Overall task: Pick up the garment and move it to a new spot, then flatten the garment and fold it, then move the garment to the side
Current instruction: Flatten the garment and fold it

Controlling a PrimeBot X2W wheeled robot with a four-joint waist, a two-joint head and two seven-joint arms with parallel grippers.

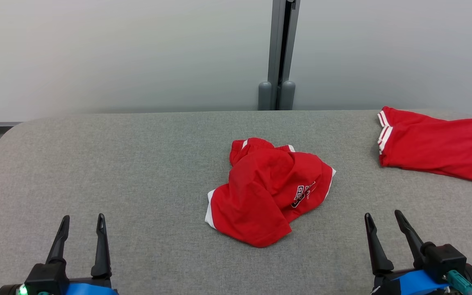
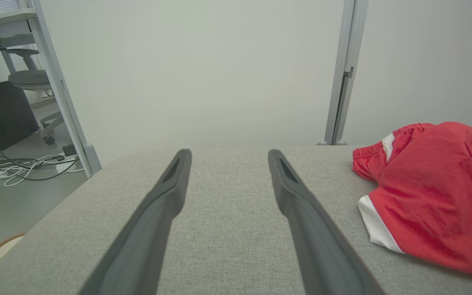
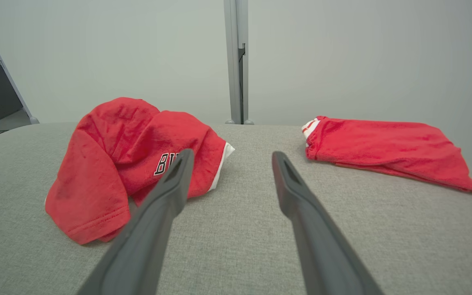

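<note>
A crumpled red garment with white trim and dark lettering lies in a heap at the middle of the grey table. It shows at the right of the left wrist view as the garment and at the left of the right wrist view as the garment. My left gripper rests open at the lower left, well clear of the cloth; its fingers frame bare table. My right gripper stands open at the lower right, nothing between its fingers.
A second red garment, folded flat, lies at the table's far right edge, also in the right wrist view. A grey post rises behind the table against a pale wall. Left of the table stand a chair and floor cables.
</note>
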